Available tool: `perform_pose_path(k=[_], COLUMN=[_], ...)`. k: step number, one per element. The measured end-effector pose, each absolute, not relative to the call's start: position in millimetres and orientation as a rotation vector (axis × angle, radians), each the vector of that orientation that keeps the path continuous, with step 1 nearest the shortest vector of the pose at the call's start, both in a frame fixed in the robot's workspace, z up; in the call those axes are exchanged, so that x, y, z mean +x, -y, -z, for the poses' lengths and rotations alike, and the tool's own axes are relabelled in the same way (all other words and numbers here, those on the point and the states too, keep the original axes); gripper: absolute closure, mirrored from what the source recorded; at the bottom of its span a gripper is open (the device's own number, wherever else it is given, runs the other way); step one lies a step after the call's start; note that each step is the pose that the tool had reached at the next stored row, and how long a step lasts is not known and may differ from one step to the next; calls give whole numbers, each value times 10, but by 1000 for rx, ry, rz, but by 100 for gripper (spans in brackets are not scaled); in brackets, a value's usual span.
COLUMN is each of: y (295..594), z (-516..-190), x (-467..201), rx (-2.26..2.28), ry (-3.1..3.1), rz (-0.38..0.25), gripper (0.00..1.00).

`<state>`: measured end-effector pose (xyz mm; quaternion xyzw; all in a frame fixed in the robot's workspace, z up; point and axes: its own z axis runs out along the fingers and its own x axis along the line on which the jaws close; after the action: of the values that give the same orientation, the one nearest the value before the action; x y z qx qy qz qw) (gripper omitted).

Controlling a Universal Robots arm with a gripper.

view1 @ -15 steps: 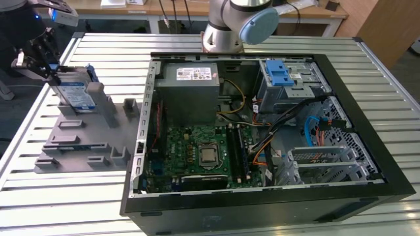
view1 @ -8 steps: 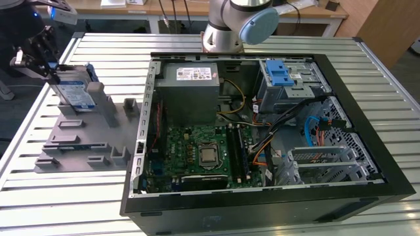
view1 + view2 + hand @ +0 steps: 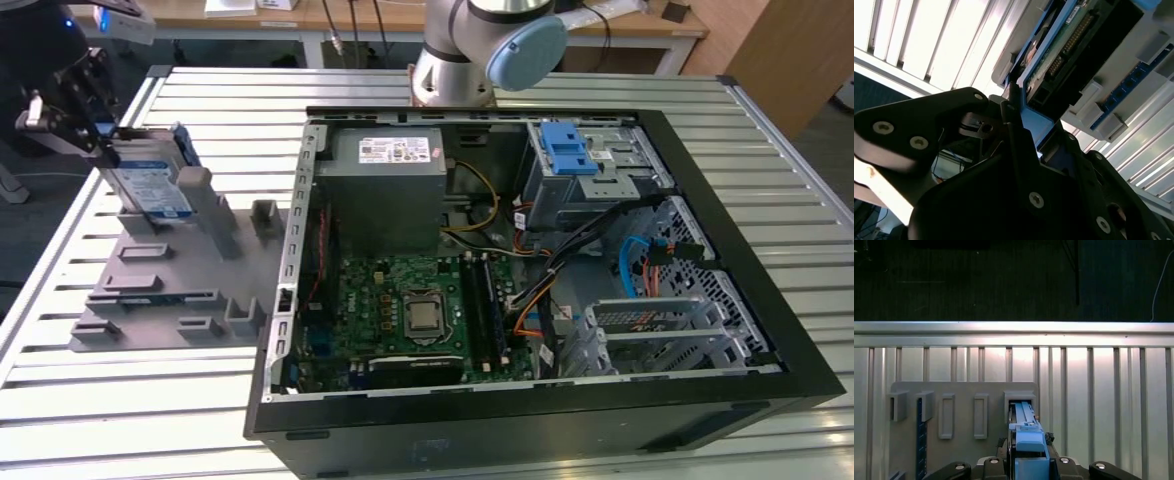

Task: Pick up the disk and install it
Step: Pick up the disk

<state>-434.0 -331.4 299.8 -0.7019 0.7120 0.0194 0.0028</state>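
Observation:
The disk (image 3: pixel 144 185), silver with a white-and-blue label and a blue bracket, stands on edge at the far end of the grey holder plate (image 3: pixel 174 290), at the exterior view's left. My gripper (image 3: pixel 104 140) is above it, shut on its upper edge. In the first wrist view the disk's blue bracket (image 3: pixel 1026 432) runs between my fingers (image 3: pixel 996 462) over a slot in the plate (image 3: pixel 961 390). From the second wrist view I see the disk's (image 3: pixel 1074 45) green circuit board and connector just past my gripper (image 3: pixel 1021 120).
An open black computer case (image 3: pixel 747 300) lies on the slatted metal table (image 3: pixel 200 100), to the exterior view's right of the plate. Inside are a grey power-supply box (image 3: pixel 387 190), a motherboard (image 3: pixel 400 300) and a blue drive bay (image 3: pixel 574 155). The arm's base (image 3: pixel 461 50) stands behind the case.

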Motion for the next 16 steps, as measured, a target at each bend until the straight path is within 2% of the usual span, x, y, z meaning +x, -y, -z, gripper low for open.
perform_pose_path(k=[16], y=[3314], z=[-3132], x=[-4340], rx=[-2201], ry=[-2233], rz=[-61], gripper=[64])
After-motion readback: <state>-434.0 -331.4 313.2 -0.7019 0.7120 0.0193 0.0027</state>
